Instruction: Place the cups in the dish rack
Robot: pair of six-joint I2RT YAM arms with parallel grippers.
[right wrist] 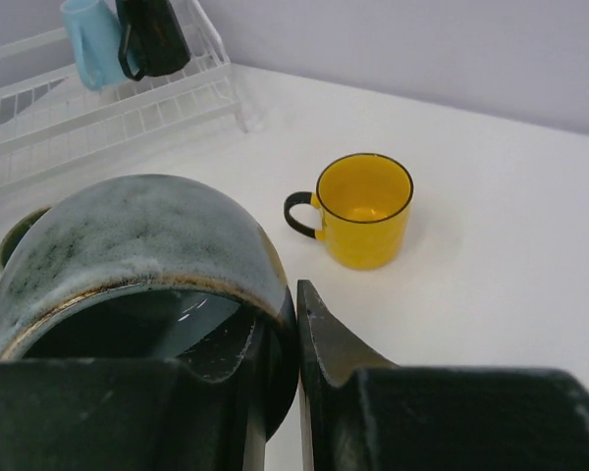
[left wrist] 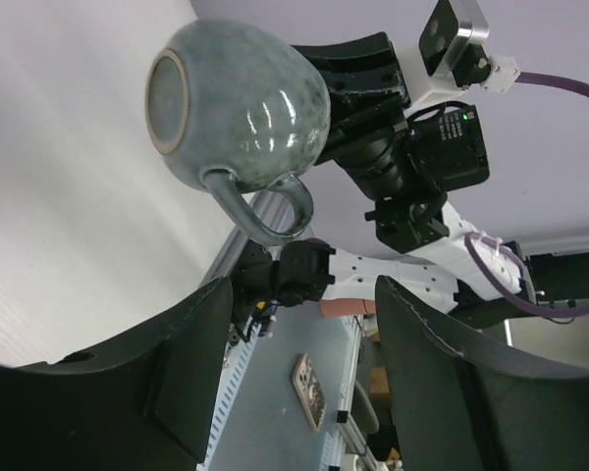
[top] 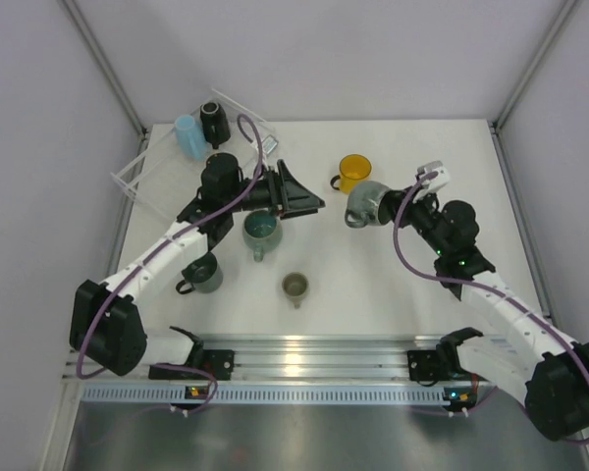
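Note:
My right gripper [top: 391, 204] is shut on the rim of a grey-blue mug [top: 366, 202], one finger inside and one outside, as the right wrist view shows [right wrist: 280, 319]. The mug [right wrist: 128, 240] is tilted on its side and seems lifted off the table. My left gripper [top: 309, 201] is open and empty, pointing right toward that mug [left wrist: 238, 106], with a gap between them. The clear dish rack [top: 142, 169] stands at the back left and holds a light blue cup [top: 187, 136] and a black cup [top: 214, 123]. A yellow mug [top: 354, 173] stands upright behind the held mug.
A teal cup [top: 260, 231], a dark green mug [top: 204, 275] and a small olive cup [top: 294, 287] stand on the white table near the left arm. The right wrist view shows the yellow mug [right wrist: 365, 208] and the rack [right wrist: 108, 113]. Grey walls enclose the table.

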